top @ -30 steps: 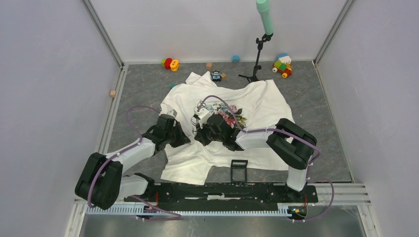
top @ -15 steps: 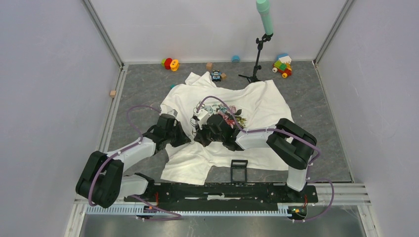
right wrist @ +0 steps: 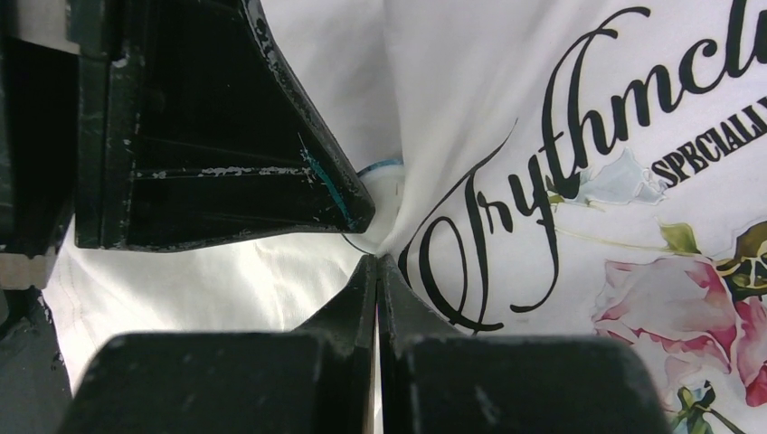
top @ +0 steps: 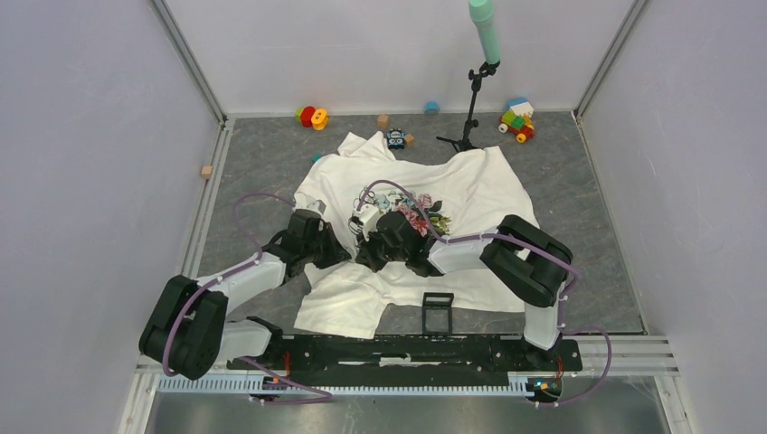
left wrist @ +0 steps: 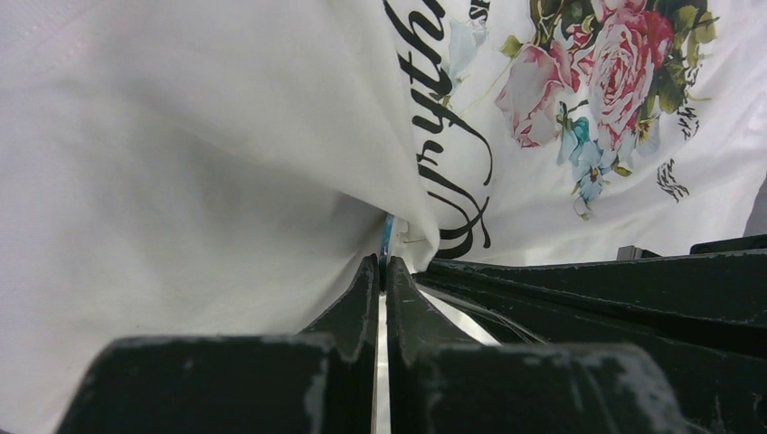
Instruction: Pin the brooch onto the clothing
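The clothing (top: 475,194) is a white T-shirt with a rose print and black script, spread on the grey table. My two grippers meet nose to nose at a raised fold left of the print. The left gripper (left wrist: 383,262) is shut on the brooch (left wrist: 387,237), which shows edge-on as a thin blue sliver against the fold. From the right wrist, the brooch (right wrist: 384,181) is a pale disc with a blue rim beside the left fingers (right wrist: 271,181). The right gripper (right wrist: 377,262) is shut, pinching the clothing (right wrist: 506,108) at the fold. From above, both gripper tips show between the wrists.
A black square frame holder (top: 438,312) stands at the shirt's near hem. A small black-and-blue toy (top: 394,138) sits by the far sleeve, next to a microphone stand (top: 470,117). Coloured toys (top: 312,116) (top: 516,120) and wooden blocks (top: 207,171) lie along the back and left edges.
The right arm has shifted slightly left. Both grippers have stayed shut at the fold.
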